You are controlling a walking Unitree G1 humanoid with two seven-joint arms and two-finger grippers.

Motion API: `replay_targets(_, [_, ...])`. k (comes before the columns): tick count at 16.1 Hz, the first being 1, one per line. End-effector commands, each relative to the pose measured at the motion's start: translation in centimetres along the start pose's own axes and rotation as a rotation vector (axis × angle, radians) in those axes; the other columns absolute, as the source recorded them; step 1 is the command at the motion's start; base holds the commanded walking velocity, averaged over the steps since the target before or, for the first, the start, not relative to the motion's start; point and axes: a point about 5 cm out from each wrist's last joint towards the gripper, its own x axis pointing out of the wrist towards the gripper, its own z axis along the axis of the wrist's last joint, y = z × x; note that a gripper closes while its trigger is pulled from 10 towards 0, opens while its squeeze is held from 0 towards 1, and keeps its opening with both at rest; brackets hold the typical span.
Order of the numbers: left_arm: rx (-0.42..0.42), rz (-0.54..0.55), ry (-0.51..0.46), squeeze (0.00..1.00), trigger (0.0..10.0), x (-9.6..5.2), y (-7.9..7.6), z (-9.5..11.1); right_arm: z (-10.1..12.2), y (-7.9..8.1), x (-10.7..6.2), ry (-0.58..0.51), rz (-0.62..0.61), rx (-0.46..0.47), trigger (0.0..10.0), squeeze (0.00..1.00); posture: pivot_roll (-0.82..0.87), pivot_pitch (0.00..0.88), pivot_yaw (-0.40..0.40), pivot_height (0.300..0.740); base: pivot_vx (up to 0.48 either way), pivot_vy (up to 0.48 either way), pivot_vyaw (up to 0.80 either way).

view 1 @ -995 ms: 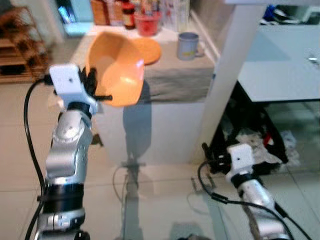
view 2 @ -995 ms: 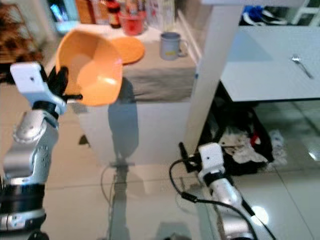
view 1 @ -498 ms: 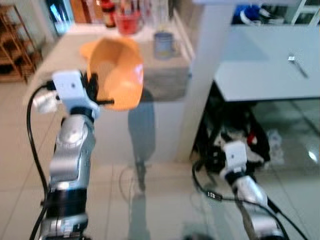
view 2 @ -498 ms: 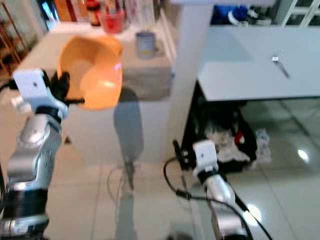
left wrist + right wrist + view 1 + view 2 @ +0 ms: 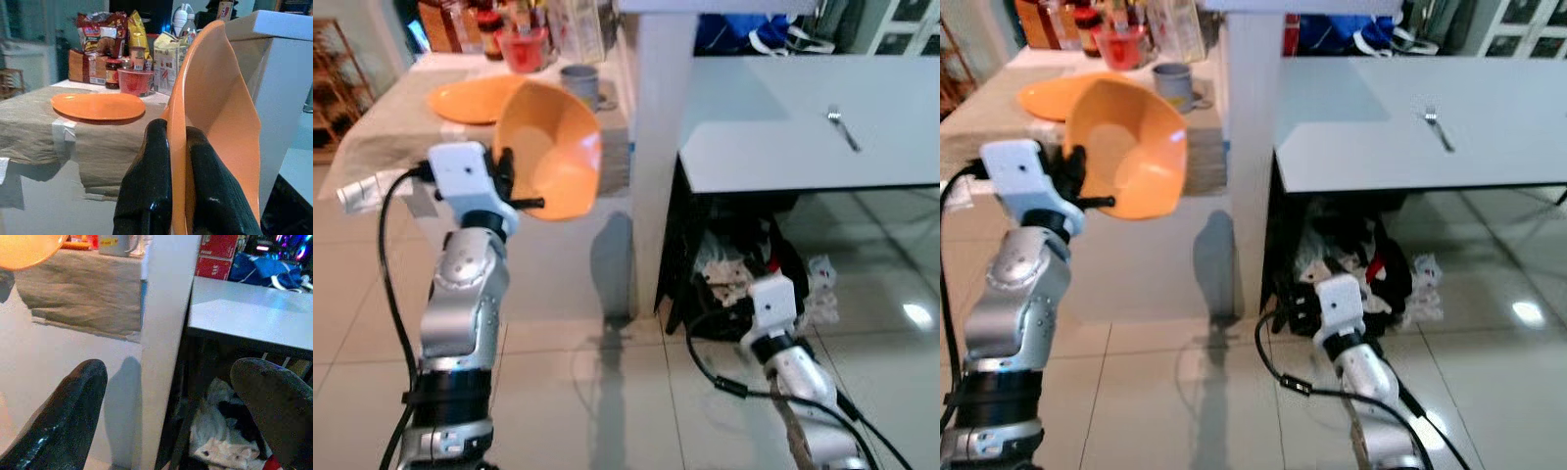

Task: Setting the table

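Note:
My left gripper (image 5: 505, 176) is raised at chest height and shut on the rim of an orange bowl (image 5: 551, 162), which is tilted on its side with the hollow facing me. In the left wrist view the two black fingers (image 5: 151, 186) pinch the orange bowl's rim (image 5: 215, 112). An orange plate (image 5: 470, 98) lies on the cloth-covered counter (image 5: 382, 137) behind it. A fork (image 5: 842, 128) lies on the white table (image 5: 803, 117) to the right. My right gripper (image 5: 171, 396) is held at about table-top height, open, with nothing between its fingers.
A white pillar (image 5: 656, 147) stands between counter and table. A grey mug (image 5: 579, 82), a red cup (image 5: 523, 47) and bottles sit at the counter's back. Bags and clutter (image 5: 744, 264) lie under the table. Tiled floor (image 5: 607, 392) stretches in front.
The camera has turned right: counter and pillar slid left in view and more of the white table shows. The bowl stays in my left gripper.

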Motion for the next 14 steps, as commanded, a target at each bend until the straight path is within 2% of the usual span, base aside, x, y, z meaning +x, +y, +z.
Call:
replay_targets(1, [-0.007,-0.031,-0.045,0.0,0.0,0.3,-1.1,1.1,0.2,-0.5,-0.1,0.01,-0.012,-0.021,10.0,0.0,-0.11,0.0,0.042,0.736,0.247,-0.409,0.76])
replay_targets(2, [-0.009,-0.035,-0.045,0.0,0.0,0.3,-1.2,1.1,0.2,-0.5,-0.1,0.015,-0.023,-0.009,10.0,0.0,-0.11,0.0,0.043,0.736,0.251,-0.405,0.73])
replay_targets(7, [-0.002,-0.086,-0.02,0.0,0.0,0.5,-2.2,0.5,-0.2,-0.9,-0.2,0.034,-0.033,-0.001,10.0,0.0,-0.11,0.0,0.048,0.736,0.251,-0.406,0.0])
replay_targets(12, [0.0,-0.136,-0.033,0.0,0.0,0.6,-2.8,0.8,-0.8,-0.9,-0.1,0.058,-0.04,-0.001,10.0,0.0,-0.11,0.0,0.054,0.736,0.248,-0.408,0.0])
replay_targets(14, [-0.002,-0.14,-0.038,0.0,0.0,0.6,-3.0,0.8,-1.0,-1.0,0.0,0.063,-0.044,0.002,10.0,0.0,-0.11,0.0,0.056,0.736,0.246,-0.409,-0.63])
